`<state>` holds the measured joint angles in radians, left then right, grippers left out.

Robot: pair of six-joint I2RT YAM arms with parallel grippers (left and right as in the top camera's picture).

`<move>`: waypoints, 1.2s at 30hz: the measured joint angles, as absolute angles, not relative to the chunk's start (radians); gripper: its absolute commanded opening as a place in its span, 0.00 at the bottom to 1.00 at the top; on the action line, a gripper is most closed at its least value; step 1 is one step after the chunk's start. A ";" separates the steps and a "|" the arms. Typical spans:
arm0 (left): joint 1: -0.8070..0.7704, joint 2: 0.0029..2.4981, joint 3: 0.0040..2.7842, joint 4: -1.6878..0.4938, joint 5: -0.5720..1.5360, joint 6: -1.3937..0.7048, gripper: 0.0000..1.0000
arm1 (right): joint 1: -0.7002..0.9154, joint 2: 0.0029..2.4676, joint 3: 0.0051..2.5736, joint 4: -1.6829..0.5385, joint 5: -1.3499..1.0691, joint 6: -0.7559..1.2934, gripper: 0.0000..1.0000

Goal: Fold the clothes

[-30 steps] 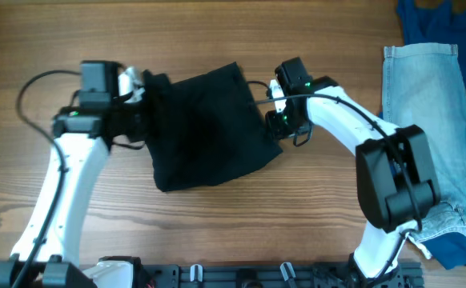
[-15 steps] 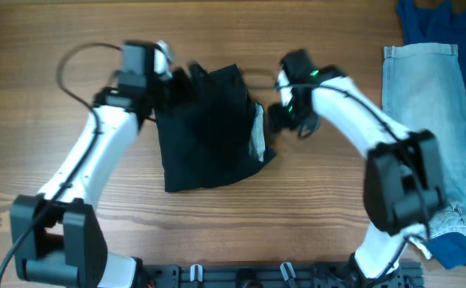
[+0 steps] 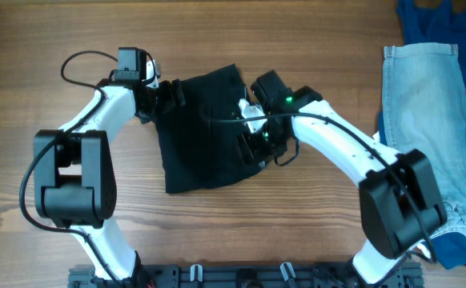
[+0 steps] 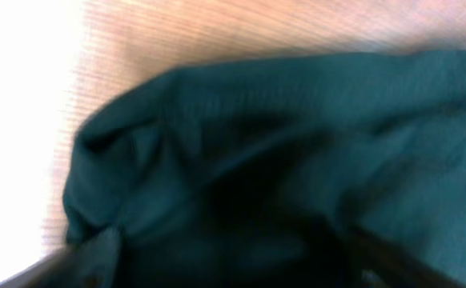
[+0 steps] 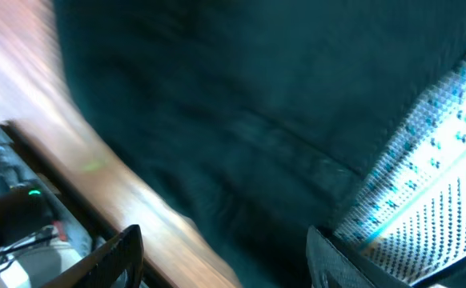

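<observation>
The clothes are one black garment (image 3: pixel 205 136) lying bunched in the middle of the wooden table (image 3: pixel 217 32). My left gripper (image 3: pixel 169 92) sits at its upper left corner. In the blurred left wrist view the dark fabric (image 4: pixel 297 136) fills the picture, and the left gripper (image 4: pixel 233 268) has its fingers wide apart, open over it. My right gripper (image 3: pixel 253 142) hovers over the garment's right part. In the right wrist view the right gripper (image 5: pixel 229 264) is open above the fabric's edge (image 5: pixel 241 104), with the fabric's pale dotted inner side beside its right finger.
Light blue denim jeans (image 3: pixel 425 120) lie along the table's right side. A bright blue cloth (image 3: pixel 433 20) shows at the top right corner and again under the jeans at the bottom right. Both arm bases stand at the front edge.
The left gripper came down at the garment's upper left corner and opened. The garment is now narrower. The right gripper moved left onto the garment's right part.
</observation>
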<state>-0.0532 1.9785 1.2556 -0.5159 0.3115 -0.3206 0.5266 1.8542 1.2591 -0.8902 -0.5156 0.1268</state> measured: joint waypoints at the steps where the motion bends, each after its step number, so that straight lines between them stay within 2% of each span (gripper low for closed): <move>1: -0.053 1.978 1.267 -0.622 0.310 -0.319 0.75 | 0.527 1.884 1.228 -0.889 -0.462 0.147 0.66; 4: -0.052 1.973 1.261 -0.942 0.315 -0.318 0.79 | 0.500 1.939 1.206 -0.848 -0.327 0.217 0.65; 6: -0.055 1.983 1.243 -1.093 0.316 -0.320 0.80 | 0.467 1.937 1.209 -0.746 -0.269 0.239 0.67; 8: -0.067 2.013 1.218 -1.188 0.331 -0.319 0.80 | 0.391 1.953 1.235 -0.581 -0.162 0.238 0.67; 10: -0.095 2.012 1.214 -1.213 0.358 -0.319 0.82 | 0.340 1.969 1.293 -0.610 -0.110 0.209 0.71; 12: -0.111 1.964 1.215 -1.196 0.371 -0.319 1.00 | 0.319 1.963 1.373 -0.678 -0.071 0.179 0.77; 16: -0.110 1.743 1.251 -0.991 0.388 -0.319 1.00 | 0.320 1.825 1.439 -0.732 -0.051 0.151 0.83; 19: -0.110 1.689 1.277 -0.854 0.391 -0.315 1.00 | 0.320 1.773 1.448 -0.757 -0.068 0.151 0.84; 27: -0.138 1.977 1.284 -0.731 0.414 -0.300 1.00 | 0.320 1.773 1.448 -0.799 -0.114 0.152 0.84; 28: -0.154 1.990 1.292 -0.711 0.424 -0.296 0.98 | 0.320 1.773 1.448 -0.801 -0.115 0.152 0.85; 29: -0.181 2.002 1.305 -0.698 0.451 -0.292 0.74 | 0.320 1.773 1.448 -0.804 -0.116 0.152 0.85; 30: -0.208 2.009 1.311 -0.690 0.465 -0.290 0.43 | 0.320 1.773 1.448 -0.804 -0.116 0.152 0.85; 31: -0.233 2.013 1.312 -0.682 0.475 -0.288 0.21 | 0.320 1.773 1.448 -0.805 -0.117 0.152 0.85; 32: -0.270 2.030 1.312 -0.675 0.490 -0.278 0.06 | 0.320 1.773 1.448 -0.806 -0.117 0.152 0.85; 36: -0.347 2.061 1.299 -0.669 0.537 -0.263 0.04 | 0.320 1.773 1.448 -0.813 -0.123 0.152 0.85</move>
<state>-0.3470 2.0613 1.2987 -0.6693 0.5373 -0.2634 0.3199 1.7725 1.4483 -0.8135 -0.1230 0.1524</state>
